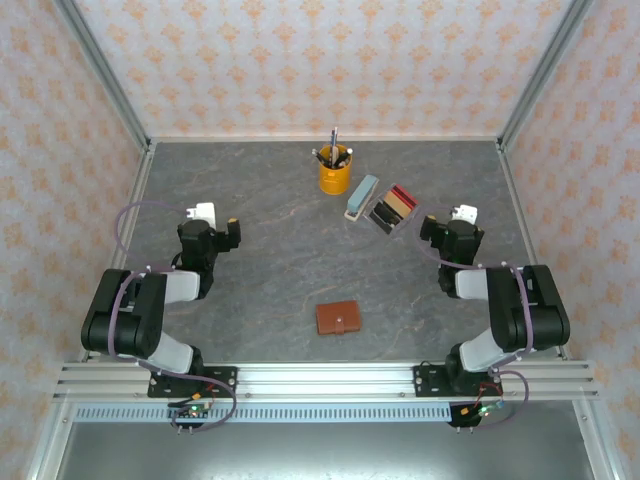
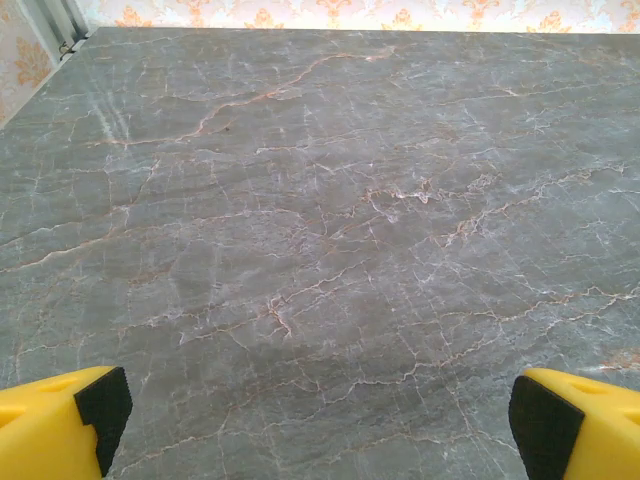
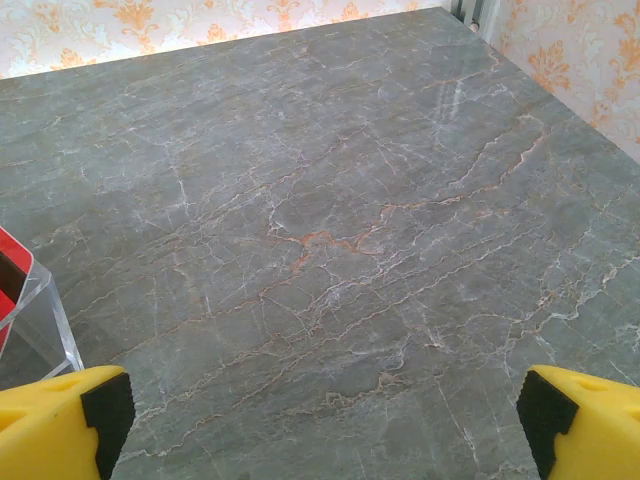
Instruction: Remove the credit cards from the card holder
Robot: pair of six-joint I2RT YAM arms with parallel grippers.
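One card holder [image 1: 339, 319] lies closed near the front edge; left gripper [image 2: 318, 415] and right gripper [image 3: 320, 415] both gape wide, gripping nothing.

The top camera is hanging high behind the left arm [image 1: 135, 315] and right arm [image 1: 520, 315], looking down toward 12 o'clock and taking in the whole table [image 1: 290, 260] from afar. The left wrist camera is skimming low over the table, facing 12 o'clock past the left fingertips [image 2: 60, 425]. The right wrist camera is sitting just as low, facing about 1 o'clock past the right fingertips [image 3: 60, 430]. At its 9 o'clock edge it is catching a clear stand [image 3: 30, 300], the same stand [image 1: 388, 212] the top view is showing at 1 o'clock.
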